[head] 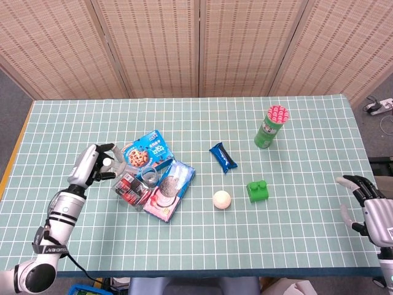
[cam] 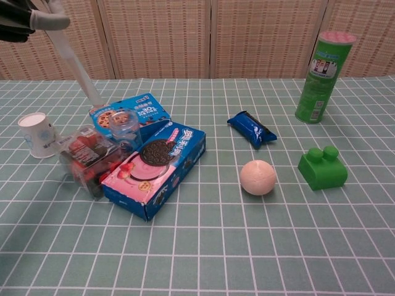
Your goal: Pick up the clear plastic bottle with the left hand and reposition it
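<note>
A clear plastic box (head: 131,186) (cam: 92,159) lies at the table's left, red contents showing through it. It rests against the pink-and-blue cookie box (head: 169,189) (cam: 157,168). My left hand (head: 92,165) hovers just left of the clear plastic bottle with fingers spread and slightly curled, holding nothing. In the head view it overlaps a small white paper cup (head: 108,163) (cam: 37,134); the chest view shows that cup standing free on the table. Only a dark part and pale fingers of the left hand (cam: 15,18) show in the chest view's top left corner. My right hand (head: 366,203) hangs open off the table's right edge.
A blue cookie box (head: 146,152) (cam: 129,114) lies behind the bottle. A blue snack packet (head: 223,157) (cam: 251,128), a cream ball (head: 221,199) (cam: 258,177), a green brick (head: 258,190) (cam: 322,167) and a green chip can (head: 271,126) (cam: 324,77) stand to the right.
</note>
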